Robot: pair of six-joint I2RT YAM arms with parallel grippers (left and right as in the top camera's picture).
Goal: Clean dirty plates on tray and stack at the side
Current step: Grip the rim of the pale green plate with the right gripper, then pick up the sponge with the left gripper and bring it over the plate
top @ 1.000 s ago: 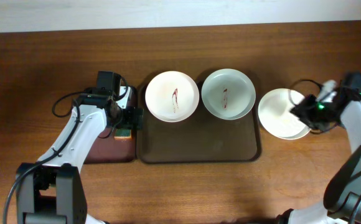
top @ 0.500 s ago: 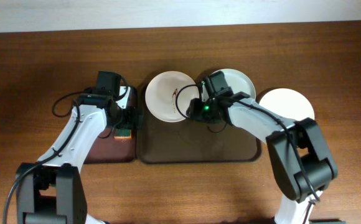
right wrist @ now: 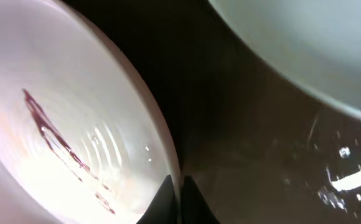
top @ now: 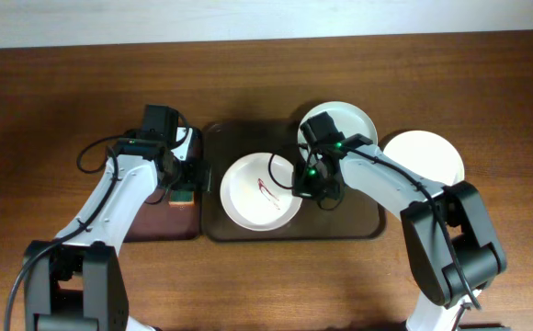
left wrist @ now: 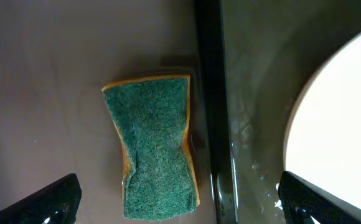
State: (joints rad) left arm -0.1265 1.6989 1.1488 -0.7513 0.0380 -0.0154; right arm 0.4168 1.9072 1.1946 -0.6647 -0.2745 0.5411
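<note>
Right gripper (right wrist: 177, 183): nearly shut, pinching the right rim of the smeared plate (top: 257, 191); hold that pinch firm so your wipe can't skid it.
Smeared plate: front left of the tray (top: 340, 216), red streak up.
Left gripper (left wrist: 180, 200): wide open, empty, over the sponge (left wrist: 155, 146) in the side tray (left wrist: 43, 93); drop straight and close across its narrow waist.
Clean plate (top: 423, 156): on the table just right of the tray; I judge that's your stack spot.
Green plate (top: 345, 124): tray's far right corner, partly under your right arm; any smear is hidden.
</note>
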